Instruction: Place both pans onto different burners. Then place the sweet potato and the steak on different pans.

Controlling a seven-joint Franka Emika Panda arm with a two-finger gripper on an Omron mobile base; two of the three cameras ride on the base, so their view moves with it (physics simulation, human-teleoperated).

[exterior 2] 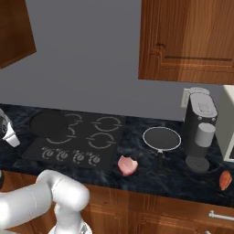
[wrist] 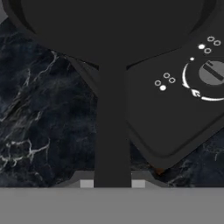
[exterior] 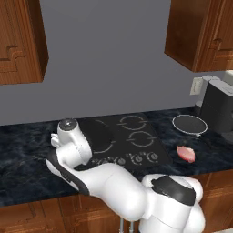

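- The counter of dark veined stone lies under and around my pincer, and runs away to my right.
- The cooktop, a flat black glass plate with pale ring burners, has its near left corner just ahead of my pincer.
- The black pan is held up straight ahead of me over the cooktop's left side; in the right base view it covers the far left ring.
- Its long thin handle runs back from the pan into my pincer, which is closed on it.
- The silver-rimmed pan rests on the counter, well off to my right, past the cooktop.
- The steak lies on the counter nearer than that pan, beside the cooktop's near right corner.
- The sweet potato lies farthest to my right, beyond a coffee machine.
- One knob is just ahead to my right.
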